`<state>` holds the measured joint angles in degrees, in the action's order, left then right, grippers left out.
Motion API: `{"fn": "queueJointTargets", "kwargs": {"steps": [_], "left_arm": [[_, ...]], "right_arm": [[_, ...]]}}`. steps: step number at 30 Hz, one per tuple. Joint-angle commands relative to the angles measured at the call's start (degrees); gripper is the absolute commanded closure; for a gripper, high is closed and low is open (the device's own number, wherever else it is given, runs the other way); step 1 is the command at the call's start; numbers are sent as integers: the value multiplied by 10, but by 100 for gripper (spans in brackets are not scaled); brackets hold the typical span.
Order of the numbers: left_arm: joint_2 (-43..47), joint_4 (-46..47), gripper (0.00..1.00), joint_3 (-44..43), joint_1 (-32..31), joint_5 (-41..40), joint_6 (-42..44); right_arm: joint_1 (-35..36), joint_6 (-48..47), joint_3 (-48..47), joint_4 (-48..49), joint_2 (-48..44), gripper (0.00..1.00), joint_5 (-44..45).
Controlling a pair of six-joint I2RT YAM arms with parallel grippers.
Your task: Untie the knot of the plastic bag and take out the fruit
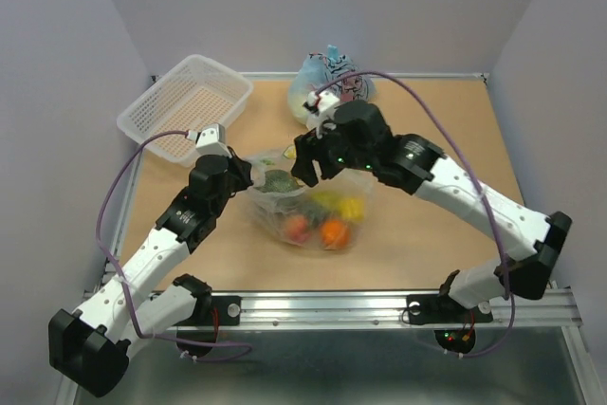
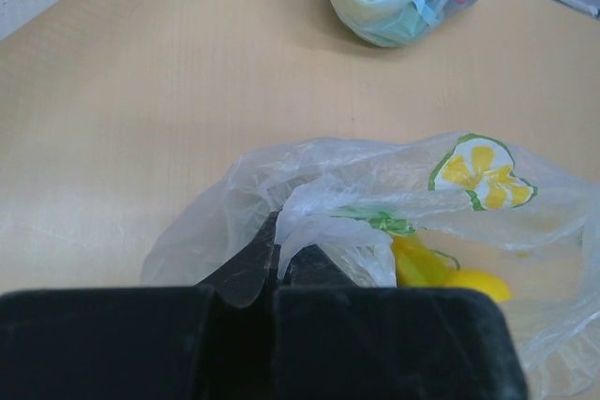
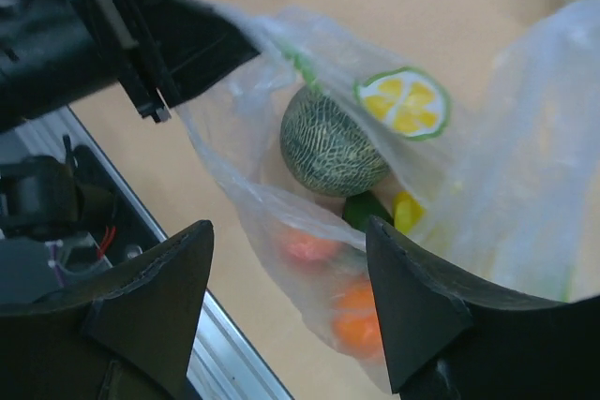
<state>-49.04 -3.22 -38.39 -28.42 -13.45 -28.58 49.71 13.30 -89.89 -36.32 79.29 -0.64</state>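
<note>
The see-through plastic bag (image 1: 305,208) lies mid-table with its mouth held up; no knot shows in any view. My left gripper (image 2: 277,255) is shut on a fold of the bag's left rim. My right gripper (image 3: 289,227) hangs open just above the bag's mouth, nothing between its fingers. Inside the bag lie the fruit: a netted green melon (image 3: 333,142), a dark green piece (image 3: 366,208), a yellow lemon (image 3: 408,208), a pink-orange peach (image 3: 305,245) and an orange (image 3: 361,316). From above, the melon (image 1: 278,180) sits nearest the left gripper (image 1: 248,174).
A white mesh basket (image 1: 185,106) stands at the back left. A knotted light-blue bag (image 1: 322,92) with a pale round thing inside sits at the back centre, close behind the right arm's wrist. The metal rail (image 1: 379,305) runs along the table's near edge.
</note>
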Motion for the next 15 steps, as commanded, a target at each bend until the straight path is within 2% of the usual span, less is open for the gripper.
{"fn": "queueJointTargets", "kwargs": {"steps": [1, 7, 15], "left_arm": [[0, 44, 100, -34, -1, 5, 18], [-4, 63, 100, -28, -1, 2, 15], [-29, 136, 100, 3, -1, -70, -42]], "right_arm": [[44, -28, -25, -9, 61, 29, 31], [56, -28, 44, 27, 131, 30, 48], [157, 28, 189, 38, 117, 38, -44]]}}
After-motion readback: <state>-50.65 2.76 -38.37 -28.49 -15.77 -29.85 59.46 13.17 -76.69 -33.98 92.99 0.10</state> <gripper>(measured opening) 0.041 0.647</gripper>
